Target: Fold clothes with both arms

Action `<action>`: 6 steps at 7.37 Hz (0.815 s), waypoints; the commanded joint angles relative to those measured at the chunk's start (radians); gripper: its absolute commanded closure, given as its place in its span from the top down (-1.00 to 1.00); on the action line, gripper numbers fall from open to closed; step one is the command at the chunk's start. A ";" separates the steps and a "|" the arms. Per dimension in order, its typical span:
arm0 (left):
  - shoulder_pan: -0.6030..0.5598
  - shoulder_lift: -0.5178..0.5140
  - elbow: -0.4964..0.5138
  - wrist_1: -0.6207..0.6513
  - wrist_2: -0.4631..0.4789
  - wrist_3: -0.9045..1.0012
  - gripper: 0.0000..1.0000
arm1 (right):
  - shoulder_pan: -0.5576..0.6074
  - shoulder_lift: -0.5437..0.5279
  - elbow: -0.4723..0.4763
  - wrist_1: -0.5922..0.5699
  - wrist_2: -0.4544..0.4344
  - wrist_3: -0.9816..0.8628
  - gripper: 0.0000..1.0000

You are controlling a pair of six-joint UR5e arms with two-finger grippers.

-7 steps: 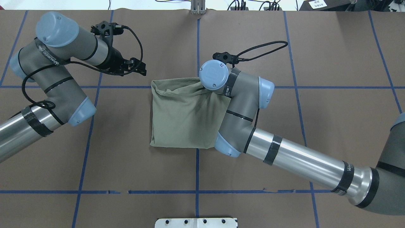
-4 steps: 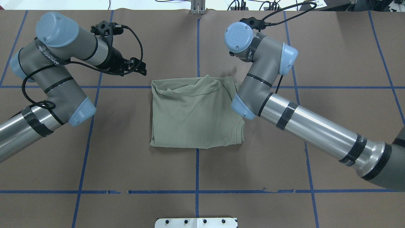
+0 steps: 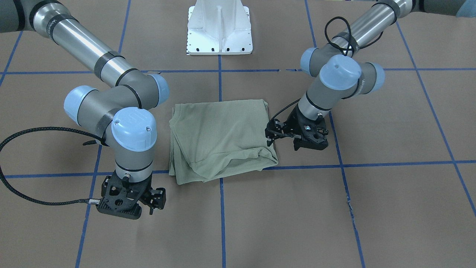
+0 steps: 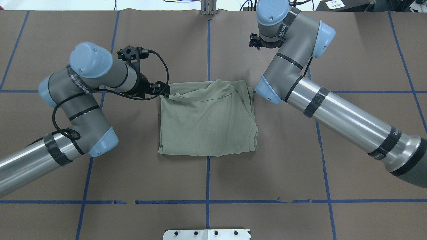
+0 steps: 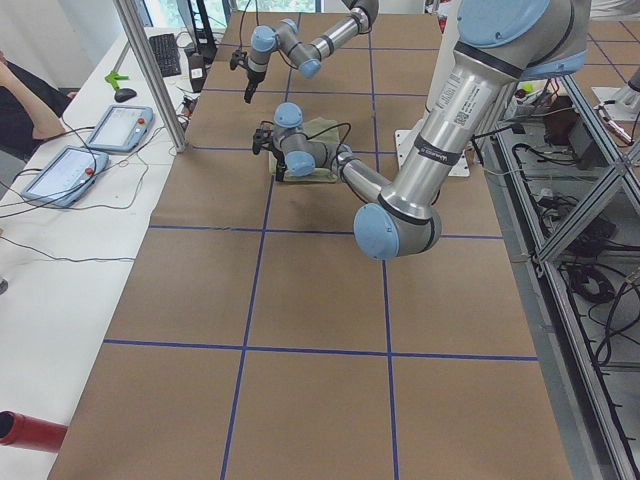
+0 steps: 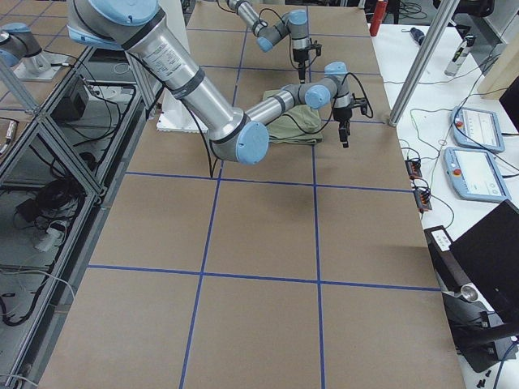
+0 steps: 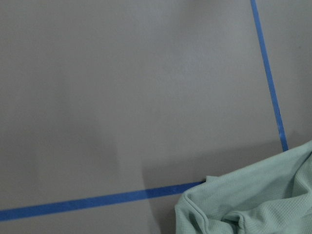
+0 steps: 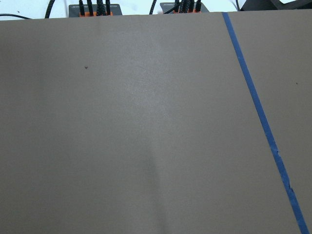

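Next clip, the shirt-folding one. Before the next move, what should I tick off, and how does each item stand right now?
1. Right hand off the shirt: ok. It hangs over bare table, apart from the fabric.
2. Left hand at a shirt corner: ok. It sits at the far corner on the robot's left.
3. Left hand gripping fabric: cannot tell. No view shows the fingers closed on cloth.
4. Fold neat: not ok. The far edge is rumpled, and layers stick out along the side on the robot's right.
5. Right arm beside the shirt, not over it: ok.
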 commanded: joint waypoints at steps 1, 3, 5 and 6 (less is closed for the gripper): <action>0.050 -0.008 0.000 0.043 0.062 -0.011 1.00 | 0.002 -0.010 0.008 0.006 0.010 -0.005 1.00; 0.053 -0.064 0.026 0.120 0.066 -0.009 1.00 | 0.002 -0.008 0.008 0.007 0.010 -0.005 1.00; 0.052 -0.139 0.168 0.111 0.134 0.000 1.00 | 0.002 -0.010 0.014 0.006 0.010 -0.002 1.00; 0.043 -0.144 0.180 0.113 0.136 0.006 1.00 | 0.002 -0.010 0.020 0.006 0.010 0.000 1.00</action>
